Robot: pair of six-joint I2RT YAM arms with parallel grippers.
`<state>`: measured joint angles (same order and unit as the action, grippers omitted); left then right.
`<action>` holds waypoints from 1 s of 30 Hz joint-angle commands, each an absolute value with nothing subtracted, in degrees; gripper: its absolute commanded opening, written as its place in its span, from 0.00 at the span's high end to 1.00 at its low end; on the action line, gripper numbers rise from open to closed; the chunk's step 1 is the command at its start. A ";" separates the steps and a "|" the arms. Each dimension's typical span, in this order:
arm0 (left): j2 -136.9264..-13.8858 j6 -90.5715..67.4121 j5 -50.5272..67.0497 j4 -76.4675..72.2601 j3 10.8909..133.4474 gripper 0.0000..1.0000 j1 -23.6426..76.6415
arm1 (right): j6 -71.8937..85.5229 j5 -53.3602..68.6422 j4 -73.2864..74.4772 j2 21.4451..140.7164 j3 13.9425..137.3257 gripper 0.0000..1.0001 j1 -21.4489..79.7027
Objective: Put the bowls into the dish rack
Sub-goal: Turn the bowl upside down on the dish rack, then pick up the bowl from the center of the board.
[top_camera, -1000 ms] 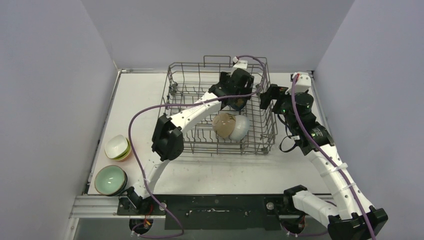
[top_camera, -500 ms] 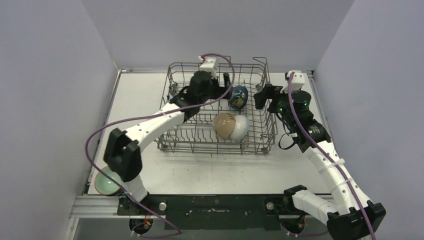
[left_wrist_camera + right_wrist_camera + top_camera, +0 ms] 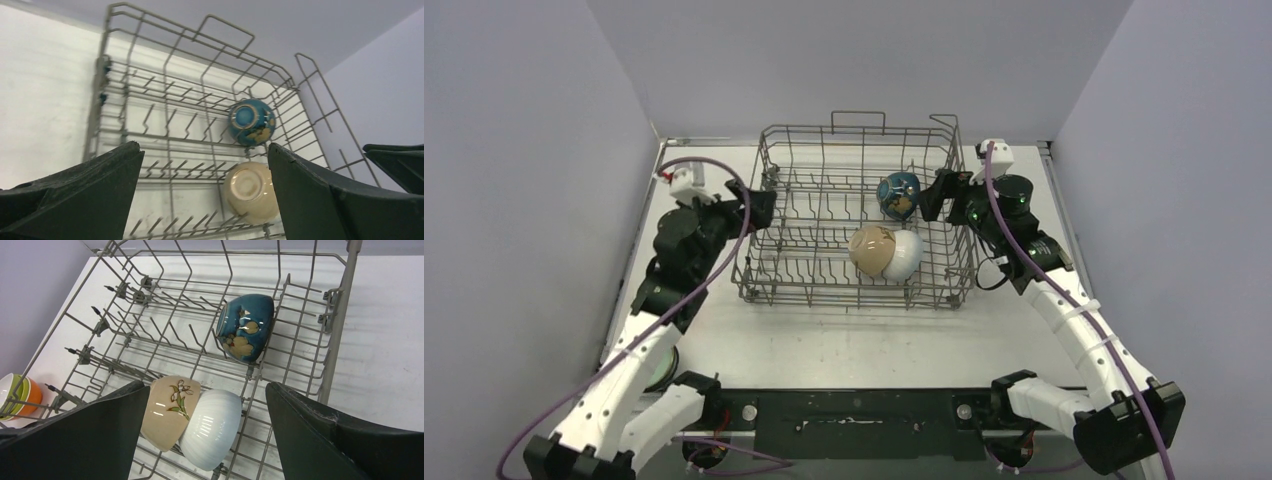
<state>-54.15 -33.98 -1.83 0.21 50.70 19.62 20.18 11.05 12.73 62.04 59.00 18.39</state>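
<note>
The grey wire dish rack (image 3: 854, 303) stands at the table's middle back. Three bowls sit on edge among its tines: a blue-patterned bowl (image 3: 899, 195) at the right rear, with a beige bowl (image 3: 871, 250) and a white bowl (image 3: 906, 256) nested together in front of it. My left gripper (image 3: 759, 208) hangs open just outside the rack's left wall, nothing between its fingers. My right gripper (image 3: 934, 195) is open at the rack's right wall, beside the blue bowl (image 3: 245, 327). The left wrist view looks across the rack (image 3: 168, 150) at the blue bowl (image 3: 251, 121) and beige bowl (image 3: 250, 191).
A stack of bowls, orange, lime and white (image 3: 20, 394), sits on the table left of the rack. A pale green bowl (image 3: 662, 368) peeks out under my left arm near the front left. Walls close in the table on three sides.
My left arm has drawn back out of the rack to its left side, leaving the blue-patterned bowl standing in the rack. The right gripper has edged in over the rack's right wall.
</note>
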 commanded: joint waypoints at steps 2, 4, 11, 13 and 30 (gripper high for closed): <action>-41.60 -36.08 -19.21 13.14 44.02 0.04 17.67 | 20.71 13.86 8.26 62.83 58.40 0.10 18.32; -39.80 -39.53 -24.82 17.58 42.24 0.04 15.12 | 21.06 14.28 7.83 63.08 58.12 0.10 18.37; -48.71 -50.26 -25.60 30.28 44.15 0.04 2.14 | 20.88 14.63 7.86 63.39 58.18 0.10 18.49; -53.43 -54.05 -24.45 34.42 45.93 0.04 -2.34 | 20.92 14.73 7.86 63.45 58.18 0.10 18.47; -63.00 -54.86 -25.44 30.79 43.51 0.01 -10.24 | 20.57 14.94 7.41 64.94 58.27 0.10 18.83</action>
<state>-60.93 -56.36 -26.74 35.68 43.46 -9.52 20.40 14.41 10.87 64.45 58.33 18.46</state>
